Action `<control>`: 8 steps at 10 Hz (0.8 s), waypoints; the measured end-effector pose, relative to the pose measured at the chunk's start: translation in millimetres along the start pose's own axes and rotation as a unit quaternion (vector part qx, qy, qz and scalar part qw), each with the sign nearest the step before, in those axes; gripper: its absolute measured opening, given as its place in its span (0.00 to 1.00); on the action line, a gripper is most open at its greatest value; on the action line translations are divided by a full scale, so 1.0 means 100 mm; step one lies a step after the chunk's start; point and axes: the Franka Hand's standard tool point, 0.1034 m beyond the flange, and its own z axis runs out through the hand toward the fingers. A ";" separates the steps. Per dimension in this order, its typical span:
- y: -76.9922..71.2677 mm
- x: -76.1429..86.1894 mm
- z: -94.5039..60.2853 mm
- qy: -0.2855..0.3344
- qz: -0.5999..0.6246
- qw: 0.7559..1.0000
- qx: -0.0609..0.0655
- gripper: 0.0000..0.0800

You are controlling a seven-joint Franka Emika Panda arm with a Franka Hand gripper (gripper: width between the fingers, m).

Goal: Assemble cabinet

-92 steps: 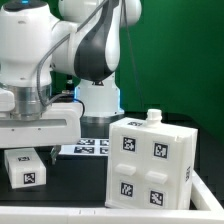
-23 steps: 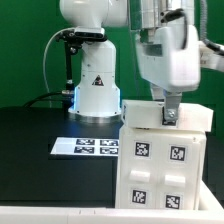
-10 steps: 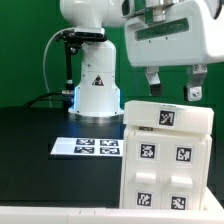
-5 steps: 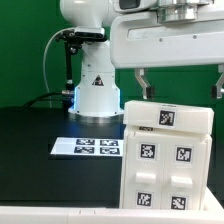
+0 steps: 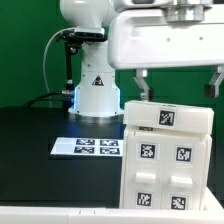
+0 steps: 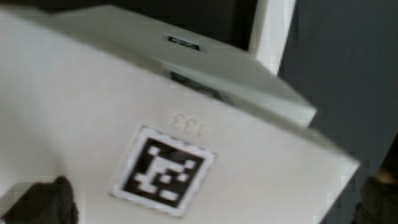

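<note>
Now fingers [image 5: 142,81] hanging spread wide above cabinet [image 5: 166,150], gripping nothing; cabinet sitting upright on black counter [image 5: 40,160] beside marker board [image 5: 86,147].

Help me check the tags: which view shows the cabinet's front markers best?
The exterior view. It shows the cabinet upright with four front tags and one on top, sharp and unobstructed below the open gripper. The wrist view shows only a blurred close-up of one cabinet surface bearing a single tag.
</note>
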 end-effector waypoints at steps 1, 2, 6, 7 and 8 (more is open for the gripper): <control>-0.05 0.00 0.01 -0.002 -0.047 0.999 -0.001 1.00; -0.04 -0.01 0.01 -0.002 -0.087 0.996 -0.002 1.00; 0.13 0.03 0.02 -0.012 -0.306 0.952 -0.026 1.00; 0.11 0.05 0.02 -0.012 -0.340 0.940 -0.033 1.00; 0.10 0.03 0.05 -0.015 -0.386 0.922 -0.037 1.00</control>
